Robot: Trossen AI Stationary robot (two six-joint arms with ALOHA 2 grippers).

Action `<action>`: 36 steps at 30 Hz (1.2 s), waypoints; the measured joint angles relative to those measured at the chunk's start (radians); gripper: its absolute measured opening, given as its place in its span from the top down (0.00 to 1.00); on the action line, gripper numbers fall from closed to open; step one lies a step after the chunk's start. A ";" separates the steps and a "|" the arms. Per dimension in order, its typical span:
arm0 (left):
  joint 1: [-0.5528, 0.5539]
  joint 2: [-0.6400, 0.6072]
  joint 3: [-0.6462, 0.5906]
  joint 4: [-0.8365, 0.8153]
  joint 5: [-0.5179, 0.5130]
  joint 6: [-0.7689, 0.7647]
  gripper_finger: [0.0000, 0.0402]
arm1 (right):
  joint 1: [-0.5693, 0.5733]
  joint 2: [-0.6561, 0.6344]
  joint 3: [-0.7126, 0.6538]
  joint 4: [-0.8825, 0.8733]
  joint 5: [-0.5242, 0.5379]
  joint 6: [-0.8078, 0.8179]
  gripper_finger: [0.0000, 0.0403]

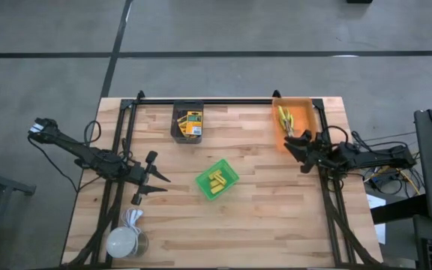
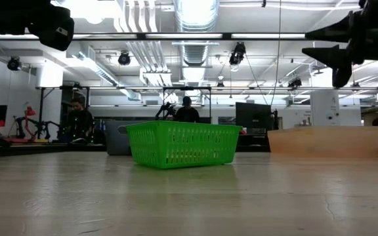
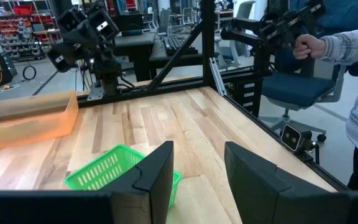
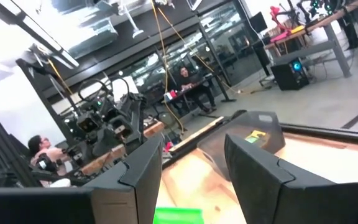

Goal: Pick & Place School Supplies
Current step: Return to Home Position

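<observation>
Left gripper [image 3: 197, 149]: hung part open, empty, above wooden counter [image 1: 276, 217].
Right gripper [image 4: 192, 143]: hung part open, empty, beside orange plastic bin [image 1: 312, 120].
Risk: a low retreat could have clipped the bin's rim and shoved it.

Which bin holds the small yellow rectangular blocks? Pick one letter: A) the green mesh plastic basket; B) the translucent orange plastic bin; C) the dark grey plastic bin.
A: the high view shows the small yellow rectangular blocks lying inside the green mesh plastic basket.
</observation>
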 joint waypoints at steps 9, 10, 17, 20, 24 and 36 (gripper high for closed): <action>0.000 0.000 0.000 0.000 0.000 0.000 0.63 | 0.000 -0.081 0.000 -0.006 -0.003 -0.087 0.59; 0.000 0.000 0.000 0.000 0.000 0.000 0.63 | 0.000 -0.083 0.000 -0.014 -0.003 -0.087 0.59; 0.000 0.000 0.000 -0.001 0.000 0.000 0.63 | 0.000 -0.083 0.001 -0.111 -0.002 -0.036 0.59; 0.000 0.000 0.000 -0.001 0.000 0.000 0.63 | 0.000 -0.083 0.001 -0.130 0.002 -0.009 0.59; 0.000 0.000 0.000 0.000 0.000 0.073 0.63 | 0.000 -0.083 0.001 -0.131 0.005 0.000 0.60; 0.000 -0.011 0.000 -0.020 -0.090 0.032 0.63 | -0.001 -0.082 0.001 -0.130 0.027 0.036 0.58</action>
